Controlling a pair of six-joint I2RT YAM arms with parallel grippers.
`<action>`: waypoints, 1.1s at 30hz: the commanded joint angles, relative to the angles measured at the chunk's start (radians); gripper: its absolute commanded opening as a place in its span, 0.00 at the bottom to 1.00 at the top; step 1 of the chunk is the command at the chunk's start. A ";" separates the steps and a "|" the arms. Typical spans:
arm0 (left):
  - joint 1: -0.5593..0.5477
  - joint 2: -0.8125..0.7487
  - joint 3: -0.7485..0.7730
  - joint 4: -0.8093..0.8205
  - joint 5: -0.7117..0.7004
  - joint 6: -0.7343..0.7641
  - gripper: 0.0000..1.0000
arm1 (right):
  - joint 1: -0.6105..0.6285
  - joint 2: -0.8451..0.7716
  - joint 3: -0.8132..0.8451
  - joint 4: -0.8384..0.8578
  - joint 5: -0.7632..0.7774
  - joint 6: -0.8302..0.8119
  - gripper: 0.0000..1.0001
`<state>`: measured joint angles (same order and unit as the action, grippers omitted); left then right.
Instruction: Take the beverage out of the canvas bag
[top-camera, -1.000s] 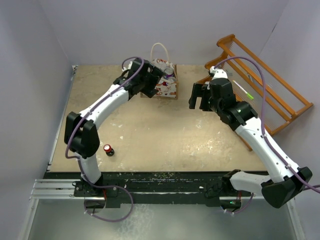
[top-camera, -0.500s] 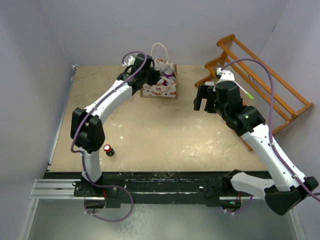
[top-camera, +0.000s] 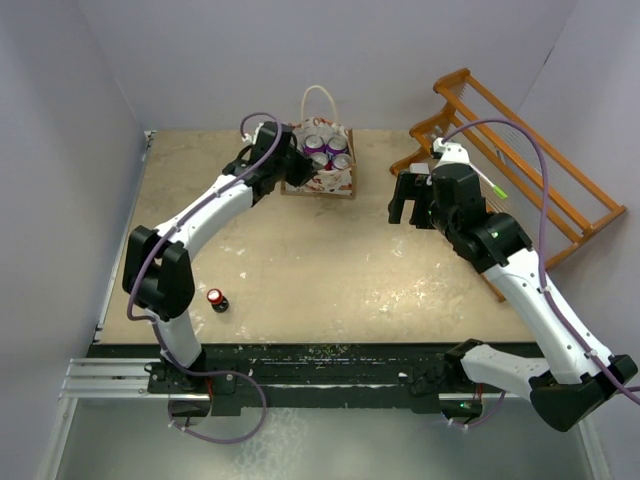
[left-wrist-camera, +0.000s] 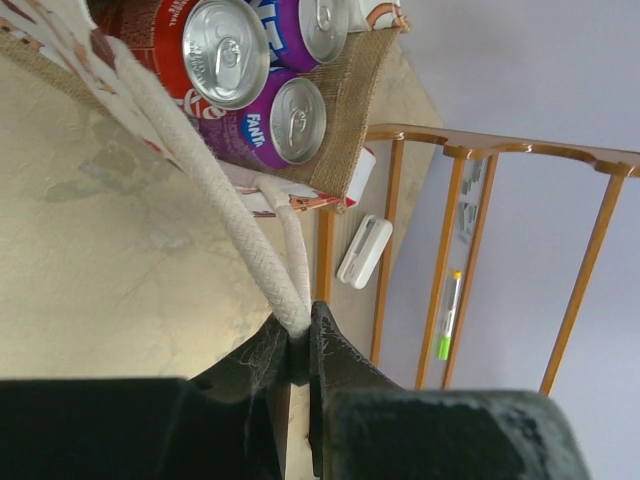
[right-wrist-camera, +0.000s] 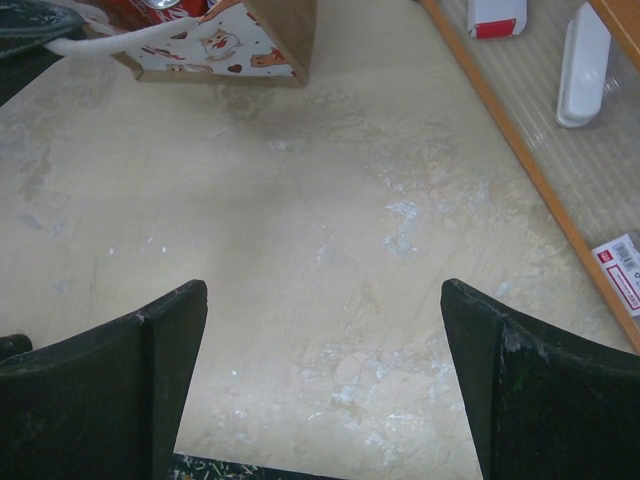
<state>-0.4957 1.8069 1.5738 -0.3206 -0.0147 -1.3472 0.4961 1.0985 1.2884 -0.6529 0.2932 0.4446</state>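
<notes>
The canvas bag (top-camera: 322, 168) stood on the far part of the table (top-camera: 330, 270), a little left of centre, upright with its mouth open. Drink cans sat inside it with their silver tops showing. The left wrist view picked out a red can (left-wrist-camera: 222, 62), a purple Fanta can (left-wrist-camera: 288, 122) touching it, and a second purple can (left-wrist-camera: 330, 22) at the upper edge of the picture.

The left gripper (left-wrist-camera: 298, 338) was closed tight on one white rope handle (left-wrist-camera: 195, 165) of the bag. Both strands of the loop ran from the bag's rim down into the pinch between the black fingers, and the bag stood just beyond the fingertips, with the cans close above them in that view. From overhead, the left gripper (top-camera: 276, 160) sat against the bag's left side, touching it. The other handle (top-camera: 318, 100) stood up in an arch at the back of the bag.

The right gripper (right-wrist-camera: 320, 300) had its jaws spread wide with nothing between them, only bare tabletop below. It hovered well to the right of the bag, whose printed corner (right-wrist-camera: 225, 45) showed at the top of its wrist view.

An orange wooden rack (top-camera: 530, 170) leaned at the table's right edge. A white oblong object (left-wrist-camera: 365, 250) and a green-tipped pen (left-wrist-camera: 446, 318) lay by it. A small red-topped object (top-camera: 216, 299) stood near the left arm's base.
</notes>
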 joint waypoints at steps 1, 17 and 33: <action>0.008 -0.119 -0.045 0.065 0.099 0.085 0.00 | -0.005 -0.022 0.005 0.008 -0.013 0.012 1.00; 0.006 -0.476 -0.398 0.002 0.224 0.173 0.00 | -0.005 0.031 0.010 0.033 -0.076 -0.003 1.00; 0.006 -0.936 -0.703 -0.280 0.240 0.125 0.00 | -0.004 0.118 0.037 0.111 -0.360 -0.075 1.00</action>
<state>-0.4850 0.9516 0.8852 -0.5236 0.1795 -1.2037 0.4961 1.2037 1.2770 -0.6041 0.0944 0.4240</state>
